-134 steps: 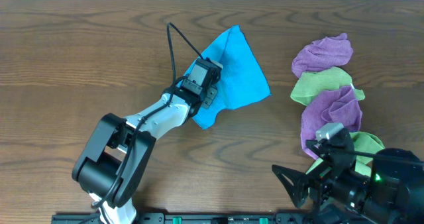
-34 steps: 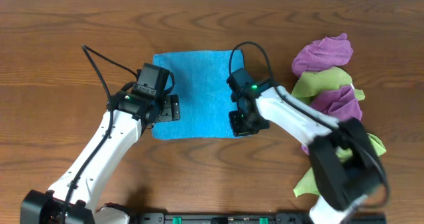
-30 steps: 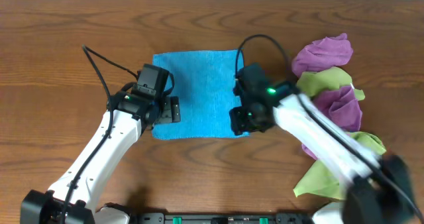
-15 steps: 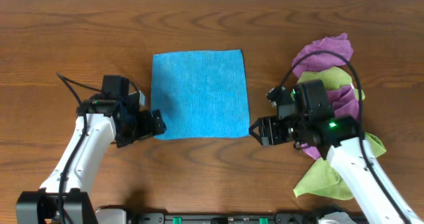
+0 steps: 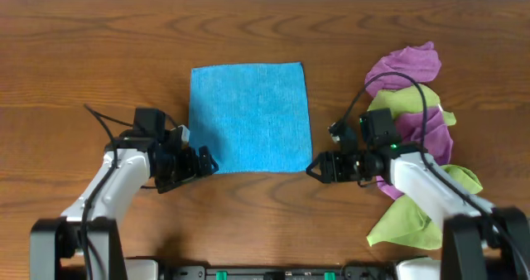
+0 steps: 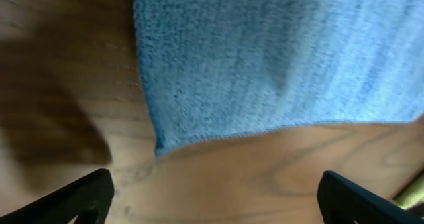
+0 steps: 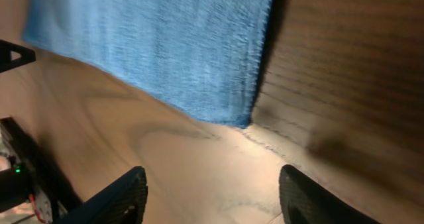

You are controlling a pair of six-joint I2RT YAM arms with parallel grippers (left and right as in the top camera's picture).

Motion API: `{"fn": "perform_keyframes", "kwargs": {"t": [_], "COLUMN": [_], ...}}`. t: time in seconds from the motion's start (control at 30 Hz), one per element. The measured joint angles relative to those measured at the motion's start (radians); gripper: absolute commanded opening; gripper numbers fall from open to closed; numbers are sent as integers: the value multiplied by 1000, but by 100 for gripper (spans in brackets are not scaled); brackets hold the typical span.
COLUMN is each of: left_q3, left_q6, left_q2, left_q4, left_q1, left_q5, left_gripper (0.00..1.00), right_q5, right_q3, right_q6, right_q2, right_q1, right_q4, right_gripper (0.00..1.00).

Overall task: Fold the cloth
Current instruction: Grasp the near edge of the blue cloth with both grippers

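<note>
Hovering at the near corners of the flat cloth (image 5: 248, 114), left fingers (image 6: 86, 192) and right fingers (image 7: 122, 194) spread apart, ready to pinch

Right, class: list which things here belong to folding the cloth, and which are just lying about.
Belongs to the job:
blue cloth, spread flat
left gripper, open, by its near left corner
right gripper, open, by its near right corner

Just lying about:
purple cloths
green cloths
</note>
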Motion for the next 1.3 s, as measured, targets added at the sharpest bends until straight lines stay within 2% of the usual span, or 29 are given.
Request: {"fn": "perform_keyframes", "kwargs": {"t": [0.33, 0.47, 0.5, 0.53, 0.77, 0.83, 0.9, 1.17, 1.3], "left_q3": [25, 32, 32, 31, 31, 31, 29, 14, 12], "left_q6": [-41, -44, -44, -42, -40, -42, -45, -48, -48], "left_q2": [80, 98, 101, 104, 112, 113, 116, 133, 135], "left_q4": [98, 115, 119, 122, 124, 124, 124, 123, 123], "left_q1": [2, 3, 3, 4, 6, 7, 7, 7, 7], "left_q5": [53, 63, 63, 58, 58, 56, 52, 38, 33], "left_gripper": [86, 72, 65, 62, 60, 52, 40, 6, 6], "right_q5": [23, 1, -6, -16, -69, -73, -72, -39, -18], "right_q3": [0, 1, 3, 4, 16, 16, 16, 13, 7], "right_q6": [-5, 1, 5, 8, 16, 25, 33, 76, 98], "right_q2": [45, 67, 73, 79, 117, 124, 128, 148, 157], "right_q1": [-2, -3, -3, -3, 1, 14, 32, 44, 46], "right_q4": [29, 87, 101, 111, 140, 159, 172, 191, 215], "right_gripper": [65, 65, 64, 64, 62, 60, 55, 20, 2]}}
